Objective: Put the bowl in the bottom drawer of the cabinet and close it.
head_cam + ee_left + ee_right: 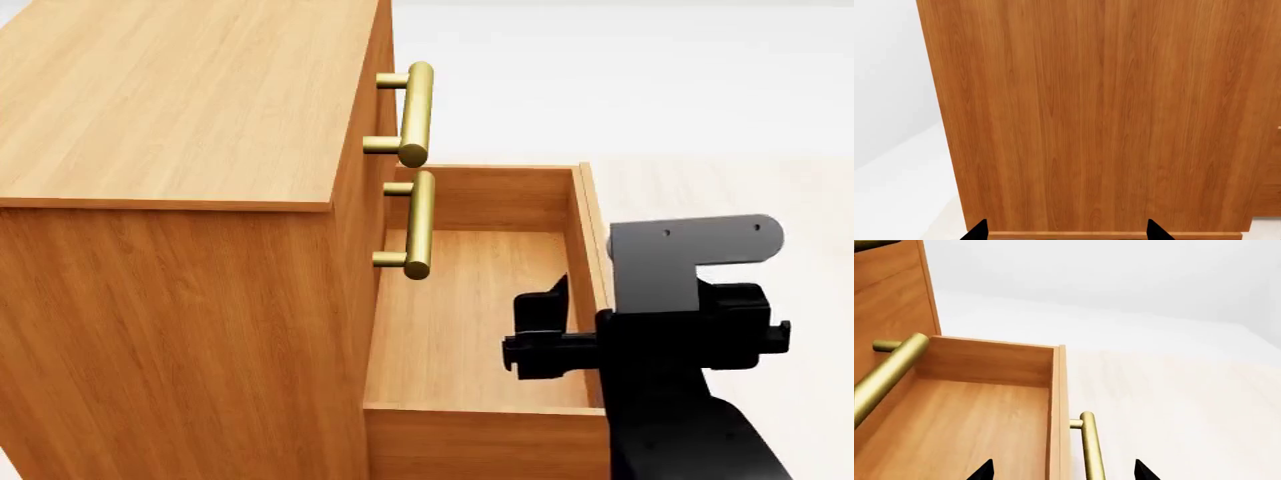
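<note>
Standing open beneath the two upper drawers, the shallow orange-brown wooden bottom drawer (467,320) of the boxy wood-grain cabinet (174,100) shows only a bare floor in the head and right wrist views; the small speckled white bowl appears in none of the three pictures, so where it sits cannot be told from here.

The right gripper (547,335), black and blocky, hangs at the drawer's front panel. In the right wrist view its two dark fingertips (984,471) stand apart, one over the drawer's inside and the other out past the brass bar handle (1089,450), so the front panel and handle lie between them and nothing is clamped. The handle's long axis runs along the front panel, roughly crosswise to the line joining the two tips, and it lies just ahead of the fingers.

The left gripper (1067,232) does not show in the head view. Its wrist camera faces a flat wood-grain panel of the cabinet close up, with both fingertips spread and nothing between them.

Judging from this, the drawer is ready to receive the bowl, but the bowl has still to be fetched. The right arm is plainly the nearer one to the handle, and so the better placed for pushing the drawer shut towards the cabinet afterwards.
</note>
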{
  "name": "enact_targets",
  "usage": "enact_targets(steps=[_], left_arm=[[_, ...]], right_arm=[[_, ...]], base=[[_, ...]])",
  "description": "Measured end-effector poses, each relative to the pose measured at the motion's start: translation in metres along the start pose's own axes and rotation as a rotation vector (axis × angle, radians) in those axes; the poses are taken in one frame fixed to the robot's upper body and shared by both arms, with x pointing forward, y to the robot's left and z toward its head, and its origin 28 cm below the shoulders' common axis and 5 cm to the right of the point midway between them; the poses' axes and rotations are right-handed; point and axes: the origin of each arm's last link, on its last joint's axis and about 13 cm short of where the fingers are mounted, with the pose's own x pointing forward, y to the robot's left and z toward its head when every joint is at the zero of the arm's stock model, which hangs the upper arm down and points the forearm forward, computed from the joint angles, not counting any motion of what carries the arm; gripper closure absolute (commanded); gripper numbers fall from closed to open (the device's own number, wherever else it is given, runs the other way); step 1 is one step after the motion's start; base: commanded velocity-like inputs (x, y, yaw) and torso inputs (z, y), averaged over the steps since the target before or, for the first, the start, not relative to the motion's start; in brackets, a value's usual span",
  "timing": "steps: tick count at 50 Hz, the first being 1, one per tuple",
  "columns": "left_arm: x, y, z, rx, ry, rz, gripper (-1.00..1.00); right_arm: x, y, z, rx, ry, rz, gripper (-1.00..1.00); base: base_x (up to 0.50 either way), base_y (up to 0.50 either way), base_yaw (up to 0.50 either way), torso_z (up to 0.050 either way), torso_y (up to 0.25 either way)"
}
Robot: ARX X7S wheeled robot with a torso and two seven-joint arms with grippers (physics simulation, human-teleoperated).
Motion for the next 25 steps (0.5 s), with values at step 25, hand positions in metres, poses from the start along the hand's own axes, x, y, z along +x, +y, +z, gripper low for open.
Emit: enact_targets(steps=[25], left_arm=[[0.0, 0.0, 0.0, -0.003, 0.005, 0.001, -1.0]], right_arm=[[0.013, -0.001, -0.007, 0.021, 0.114, 0.032, -1.0]], base=[[0.0, 0.0, 0.0, 0.0, 0.0]])
